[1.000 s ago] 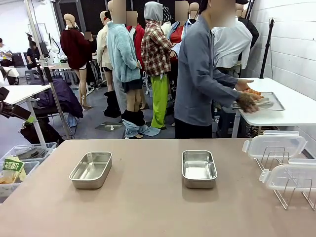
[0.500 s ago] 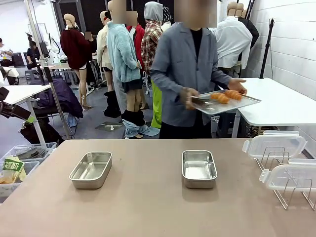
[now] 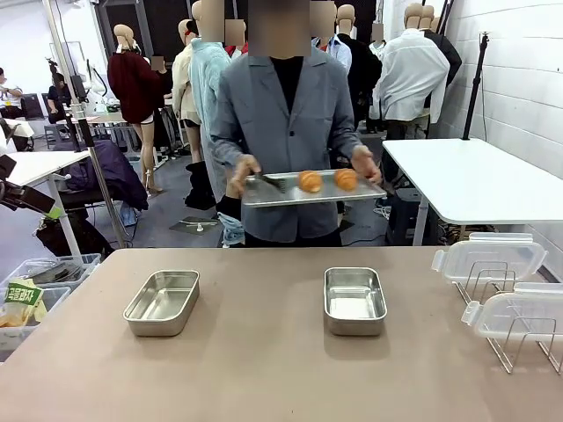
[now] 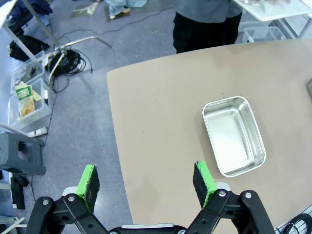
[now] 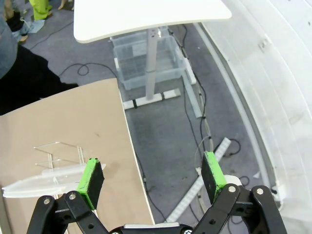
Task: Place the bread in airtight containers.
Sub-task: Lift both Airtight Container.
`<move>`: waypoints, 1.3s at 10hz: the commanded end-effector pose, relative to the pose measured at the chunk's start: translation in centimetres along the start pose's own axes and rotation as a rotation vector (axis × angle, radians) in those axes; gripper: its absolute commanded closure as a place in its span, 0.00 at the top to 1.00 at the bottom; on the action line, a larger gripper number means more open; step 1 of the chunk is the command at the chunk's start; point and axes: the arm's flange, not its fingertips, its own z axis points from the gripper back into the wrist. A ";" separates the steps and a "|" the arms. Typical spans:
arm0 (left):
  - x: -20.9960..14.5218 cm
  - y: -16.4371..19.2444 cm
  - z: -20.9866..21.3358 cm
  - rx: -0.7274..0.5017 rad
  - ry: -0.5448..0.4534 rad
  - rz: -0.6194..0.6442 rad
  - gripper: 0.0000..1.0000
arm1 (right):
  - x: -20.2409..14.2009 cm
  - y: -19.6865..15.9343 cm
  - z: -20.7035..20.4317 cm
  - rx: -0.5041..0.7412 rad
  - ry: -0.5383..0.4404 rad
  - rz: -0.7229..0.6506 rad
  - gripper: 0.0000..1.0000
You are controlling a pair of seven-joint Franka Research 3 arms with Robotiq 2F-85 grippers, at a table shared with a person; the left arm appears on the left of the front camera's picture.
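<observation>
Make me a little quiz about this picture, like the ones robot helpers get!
1. True or false: the two golden-brown ridged bread rolls lie on the flat steel tray that the person holds.
2. How many small rectangular shiny steel tins stand on the brown table?
3. The clear plastic lids are: A on the tins, B on a wire rack, C on the tray.
Key: 1 true; 2 two; 3 B.

Lower lid (image 3: 521, 315) partly past front view's right edge; tray (image 4: 273, 9) mostly beyond left wrist view's top
</observation>
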 end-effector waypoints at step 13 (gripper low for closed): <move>-0.1 0.3 -0.1 0.013 0.000 -0.014 1.00 | -0.1 0.0 0.0 -0.005 0.004 0.011 1.00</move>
